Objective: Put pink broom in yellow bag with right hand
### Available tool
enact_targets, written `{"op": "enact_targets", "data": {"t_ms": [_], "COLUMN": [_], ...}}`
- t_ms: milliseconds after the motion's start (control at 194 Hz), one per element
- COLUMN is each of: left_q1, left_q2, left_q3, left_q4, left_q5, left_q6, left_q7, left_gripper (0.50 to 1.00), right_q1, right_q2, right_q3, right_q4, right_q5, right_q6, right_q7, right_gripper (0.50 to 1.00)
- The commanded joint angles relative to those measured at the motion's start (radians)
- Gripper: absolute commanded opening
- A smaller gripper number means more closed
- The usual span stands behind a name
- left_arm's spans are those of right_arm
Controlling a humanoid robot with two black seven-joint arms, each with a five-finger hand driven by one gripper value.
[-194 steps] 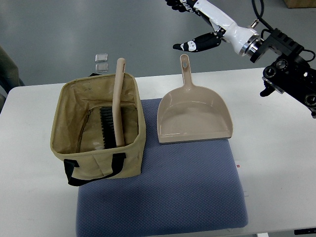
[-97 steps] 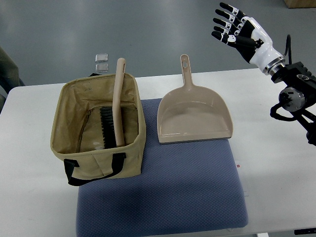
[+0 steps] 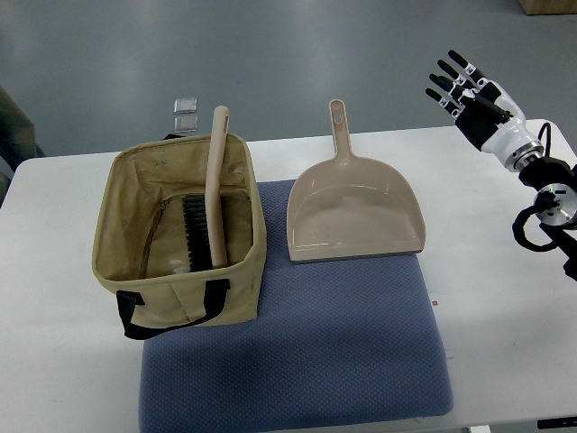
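Note:
The pink broom [image 3: 215, 185] stands inside the yellow fabric bag [image 3: 180, 302], black bristles down, its handle leaning on the far rim and sticking out above it. My right hand [image 3: 464, 86] is open and empty, fingers spread, held above the table's far right corner, well apart from the bag. The left arm is out of view.
A pink dustpan [image 3: 353, 209] lies on the blue-grey mat [image 3: 297, 361] right of the bag, handle pointing away. Two small clear squares [image 3: 185, 113] lie on the floor beyond the table. The white table [image 3: 505, 316] extends right of the mat.
My right hand has withdrawn from above the dustpan handle to the right and toward the table's right edge, turning so its open fingers point away.

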Motion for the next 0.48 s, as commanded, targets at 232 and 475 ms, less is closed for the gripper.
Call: {"op": "enact_targets", "data": {"t_ms": [232, 475], "left_q1": [0.000, 0.000], "left_q2": [0.000, 0.000], "left_q3": [0.001, 0.001], "left_q4": [0.000, 0.000], "left_q5": [0.000, 0.000], "left_q6": [0.000, 0.000], "left_q7": [0.000, 0.000], "left_gripper": [1.000, 1.000], "right_q1": [-0.026, -0.040], "right_q2": [0.037, 0.058], "right_q3": [0.008, 0.008], "right_q4": [-0.096, -0.115], "right_q5": [0.002, 0.001], "right_q6": [0.069, 0.071], "right_q7": [-0.011, -0.012], "right_gripper": [0.930, 0.928]}}
